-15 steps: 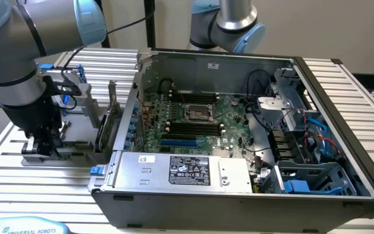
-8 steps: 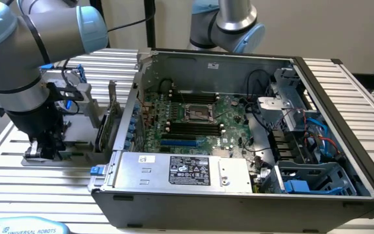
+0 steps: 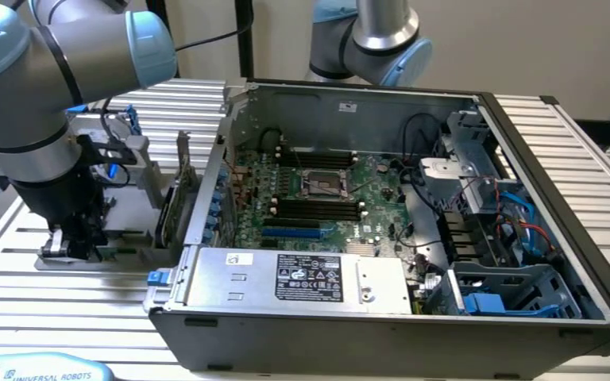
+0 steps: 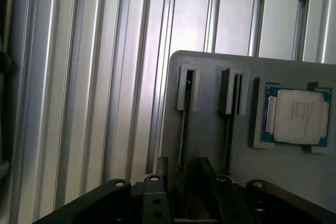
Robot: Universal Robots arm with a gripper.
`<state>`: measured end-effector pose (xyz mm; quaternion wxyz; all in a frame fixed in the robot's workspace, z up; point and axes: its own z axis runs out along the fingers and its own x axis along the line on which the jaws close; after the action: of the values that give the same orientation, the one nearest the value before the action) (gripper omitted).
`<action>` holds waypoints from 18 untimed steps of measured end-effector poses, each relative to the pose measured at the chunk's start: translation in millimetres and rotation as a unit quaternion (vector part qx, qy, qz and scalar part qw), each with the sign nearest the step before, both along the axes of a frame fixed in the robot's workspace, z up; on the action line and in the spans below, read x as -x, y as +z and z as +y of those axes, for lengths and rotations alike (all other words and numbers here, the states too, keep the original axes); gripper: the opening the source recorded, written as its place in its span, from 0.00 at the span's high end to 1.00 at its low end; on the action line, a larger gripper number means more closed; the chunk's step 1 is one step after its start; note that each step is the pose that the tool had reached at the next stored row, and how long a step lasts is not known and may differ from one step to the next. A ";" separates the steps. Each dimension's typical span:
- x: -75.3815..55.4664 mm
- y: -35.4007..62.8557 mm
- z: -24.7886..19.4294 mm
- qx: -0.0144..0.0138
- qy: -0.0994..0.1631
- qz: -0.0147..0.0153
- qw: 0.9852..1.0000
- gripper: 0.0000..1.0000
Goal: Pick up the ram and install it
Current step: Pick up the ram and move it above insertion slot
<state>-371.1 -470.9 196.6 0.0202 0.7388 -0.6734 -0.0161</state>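
Ram (image 4: 187, 85) in holder (image 4: 210, 135), straddled by end effector (image 4: 182, 182)

You look down on a table (image 4: 79, 77) of ribbed, bare aluminium with a dull satin sheen. The tray (image 4: 210, 129) on it looks like smooth, matt grey plastic. The processor (image 4: 298, 116) has a silver metal lid with a soft shine. Your gripper (image 4: 184, 182) is matt black. The computer case (image 3: 348, 99) is unpainted sheet metal, and the arm (image 3: 83, 48) has smooth, slightly glossy shells.
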 end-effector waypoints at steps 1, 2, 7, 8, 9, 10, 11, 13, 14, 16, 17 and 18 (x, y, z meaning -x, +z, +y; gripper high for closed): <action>0.0 -0.1 0.0 0.000 0.000 0.000 1.000 0.64; -0.1 -0.1 0.1 0.000 0.000 0.000 1.000 0.64; 0.1 -0.6 0.6 0.000 0.000 0.001 1.000 0.64; 0.3 -0.7 0.7 0.000 0.000 0.001 1.000 0.64; 0.4 -0.9 0.8 0.000 0.000 0.001 1.000 0.64; 0.4 -1.1 0.9 0.000 0.000 0.001 1.000 0.64; 0.4 -1.3 0.9 0.000 -0.001 0.001 1.000 0.64; 0.7 -1.6 1.1 0.000 -0.001 0.002 1.000 0.64; 0.9 -1.7 1.1 0.000 -0.001 0.002 1.000 0.66; 1.0 -1.9 1.2 0.000 -0.001 0.002 1.000 0.73; 1.1 -2.1 1.2 0.000 -0.001 0.002 1.000 0.73; 1.2 -2.2 1.2 0.000 -0.002 0.002 1.000 0.73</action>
<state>-372.3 -469.7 194.4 0.0212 0.7377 -0.6746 -0.0173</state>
